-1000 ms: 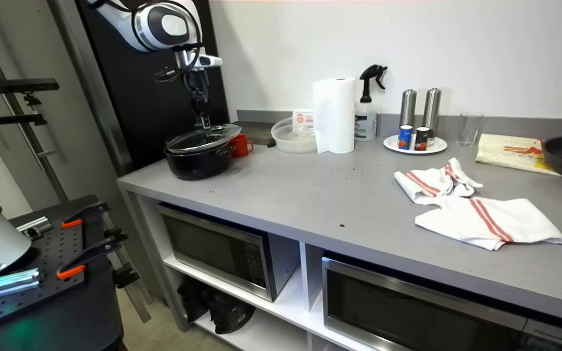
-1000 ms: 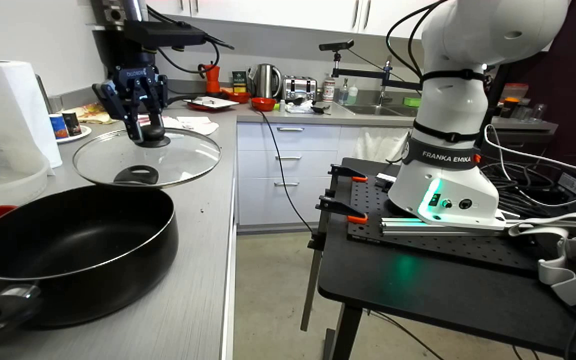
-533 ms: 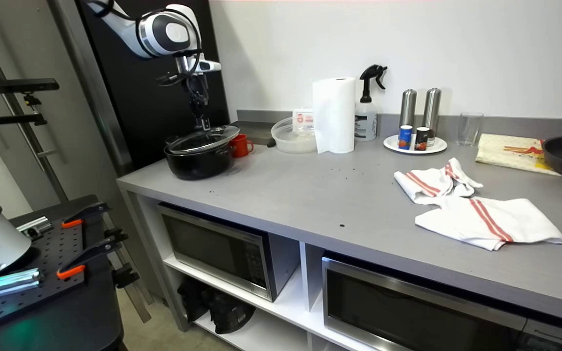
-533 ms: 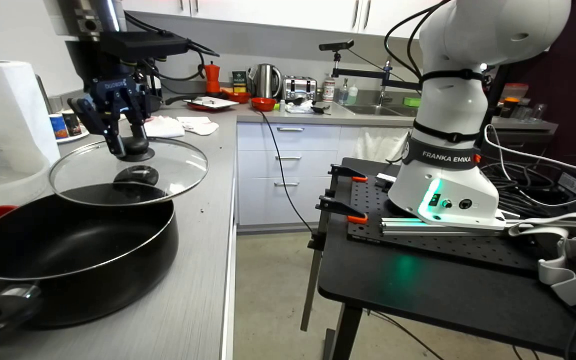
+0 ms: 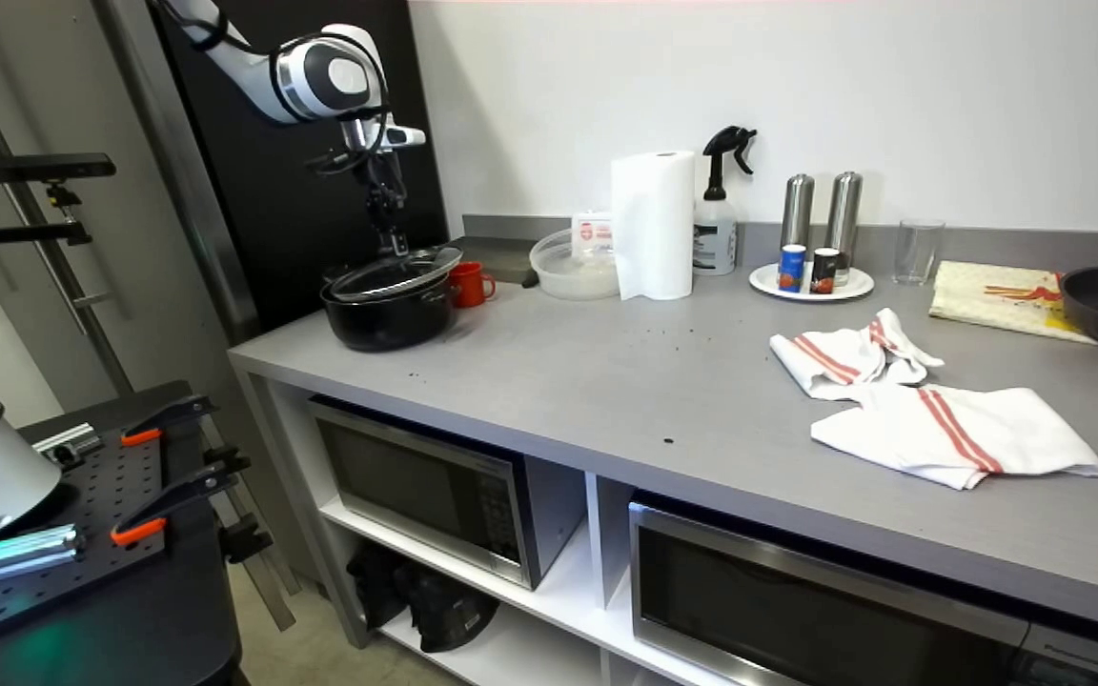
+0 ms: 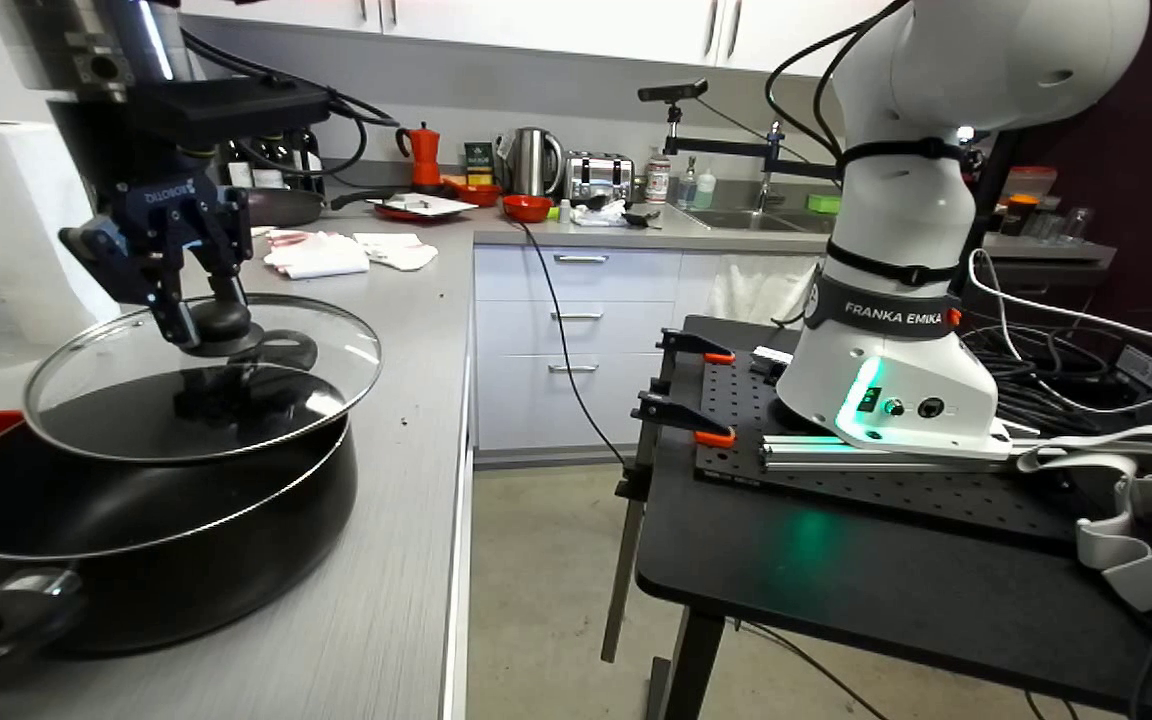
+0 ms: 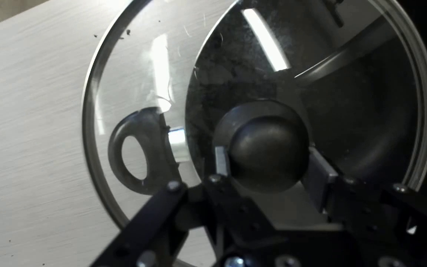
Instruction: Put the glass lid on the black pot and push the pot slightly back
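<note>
The glass lid [image 6: 116, 400] is clear and round, with a metal rim and dark knob. My gripper [image 6: 204, 315] is shut on its knob, one finger on each side, as the wrist view [image 7: 267, 159] also shows. The lid [image 5: 395, 277] looks a little tilted. It hangs just above the black pot [image 6: 236, 570], over the pot's far part in that exterior view. The pot's near part stays uncovered. The pot [image 5: 387, 326] stands near the counter's end. One pot handle [image 7: 143, 148] shows through the glass, outside the pot's edge.
A red mug [image 5: 471, 284] stands close beside the pot. Behind it are a clear plastic tub [image 5: 573, 281] and a paper towel roll [image 5: 654, 229]. The counter's front edge [image 6: 461, 500] runs near the pot. White towels [image 5: 949, 429] lie farther along the counter.
My gripper has carried the lid toward the pot and lower, so it now overlaps more of the pot's opening. The pot has not moved.
</note>
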Motion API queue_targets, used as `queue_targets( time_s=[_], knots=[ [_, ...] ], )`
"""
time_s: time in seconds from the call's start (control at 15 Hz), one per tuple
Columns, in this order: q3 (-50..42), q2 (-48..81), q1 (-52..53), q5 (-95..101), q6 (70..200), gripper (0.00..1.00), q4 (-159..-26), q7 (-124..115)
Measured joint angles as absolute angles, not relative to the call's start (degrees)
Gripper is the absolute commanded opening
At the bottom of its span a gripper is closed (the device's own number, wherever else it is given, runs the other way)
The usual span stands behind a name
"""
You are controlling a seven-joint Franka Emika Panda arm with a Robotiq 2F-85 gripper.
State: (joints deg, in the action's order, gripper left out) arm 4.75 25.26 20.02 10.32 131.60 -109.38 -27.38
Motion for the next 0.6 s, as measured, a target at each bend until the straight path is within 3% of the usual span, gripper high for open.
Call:
queue_targets(
  time_s=[0.6],
  knots=[
    [4.8, 28.0, 23.2, 11.4, 125.9, 0.25, -103.7, -29.1]
  ],
)
